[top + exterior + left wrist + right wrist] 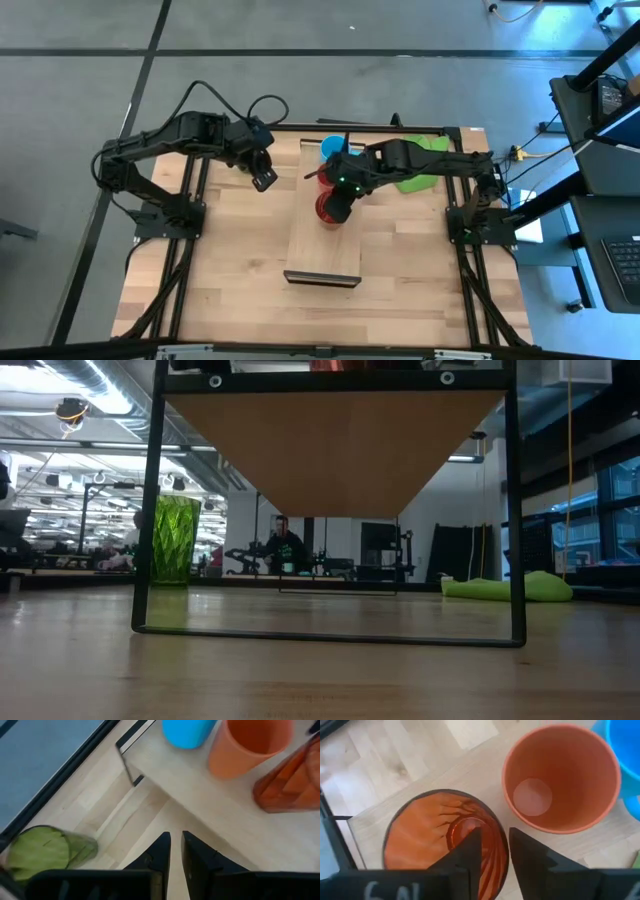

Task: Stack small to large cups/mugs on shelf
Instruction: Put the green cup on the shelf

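The shelf runs from the table's far side toward its near side. On its far part stand, upright on their bases, the light blue mug, the small red cup and the translucent red tumbler. My right gripper hangs open over the tumbler, pointing steeply down, one finger inside its mouth and one outside. The olive-green tumbler stands on the table left of the shelf, below my left gripper, which hovers shut with only a slit between its fingers and nothing in it. My right gripper stands astride the red tumbler's rim on the side nearest the red cup, coming from above. One finger is inside and one outside. I cannot tell whether either finger touches the wall. The tumbler stands upright on the shelf.
A bright green cloth lies at the table's far right, beside the shelf. The shelf's near dark bracket stands on the table. Bare shelf plank stretches toward the near edge. A person sits in the room far behind the table.
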Available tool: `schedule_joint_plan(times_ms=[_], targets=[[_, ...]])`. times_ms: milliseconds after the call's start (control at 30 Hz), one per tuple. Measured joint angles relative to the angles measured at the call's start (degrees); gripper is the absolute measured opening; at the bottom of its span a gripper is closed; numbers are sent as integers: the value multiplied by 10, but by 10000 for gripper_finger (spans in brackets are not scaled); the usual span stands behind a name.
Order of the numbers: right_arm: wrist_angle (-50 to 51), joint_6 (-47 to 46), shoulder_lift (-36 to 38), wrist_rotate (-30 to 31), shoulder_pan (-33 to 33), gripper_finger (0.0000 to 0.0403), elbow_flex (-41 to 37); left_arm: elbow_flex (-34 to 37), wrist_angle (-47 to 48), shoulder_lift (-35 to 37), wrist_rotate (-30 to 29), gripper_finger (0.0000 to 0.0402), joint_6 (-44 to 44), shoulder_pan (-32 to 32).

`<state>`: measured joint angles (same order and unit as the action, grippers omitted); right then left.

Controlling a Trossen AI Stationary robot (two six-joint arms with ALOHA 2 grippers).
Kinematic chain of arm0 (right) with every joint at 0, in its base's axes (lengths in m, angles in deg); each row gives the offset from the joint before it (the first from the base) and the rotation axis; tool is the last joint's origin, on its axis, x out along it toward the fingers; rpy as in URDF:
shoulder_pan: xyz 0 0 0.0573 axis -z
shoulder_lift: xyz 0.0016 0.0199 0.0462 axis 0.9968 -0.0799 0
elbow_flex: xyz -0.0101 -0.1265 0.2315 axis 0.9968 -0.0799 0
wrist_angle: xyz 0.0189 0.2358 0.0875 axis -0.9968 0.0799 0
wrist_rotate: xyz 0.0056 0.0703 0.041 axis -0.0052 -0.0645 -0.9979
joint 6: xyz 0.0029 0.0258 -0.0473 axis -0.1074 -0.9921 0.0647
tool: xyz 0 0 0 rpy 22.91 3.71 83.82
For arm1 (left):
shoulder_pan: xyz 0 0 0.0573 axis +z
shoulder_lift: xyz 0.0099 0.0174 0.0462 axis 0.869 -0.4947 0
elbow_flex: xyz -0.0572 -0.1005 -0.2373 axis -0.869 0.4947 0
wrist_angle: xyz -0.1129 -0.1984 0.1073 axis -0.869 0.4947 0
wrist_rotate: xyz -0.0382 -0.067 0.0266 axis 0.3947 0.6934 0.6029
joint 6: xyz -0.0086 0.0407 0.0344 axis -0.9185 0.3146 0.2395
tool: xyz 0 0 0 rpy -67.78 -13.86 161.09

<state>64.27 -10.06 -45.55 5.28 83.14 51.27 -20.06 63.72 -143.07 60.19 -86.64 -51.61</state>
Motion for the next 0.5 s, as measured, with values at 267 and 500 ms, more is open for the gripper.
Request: schedule_joint_plan(times_ms=[267, 500], targets=[[-17, 22, 2, 10, 1, 114, 84, 9, 29, 3, -11, 41, 29, 22], [-74, 63, 46, 41, 1, 114, 132, 188, 9, 98, -36, 41, -8, 60]])
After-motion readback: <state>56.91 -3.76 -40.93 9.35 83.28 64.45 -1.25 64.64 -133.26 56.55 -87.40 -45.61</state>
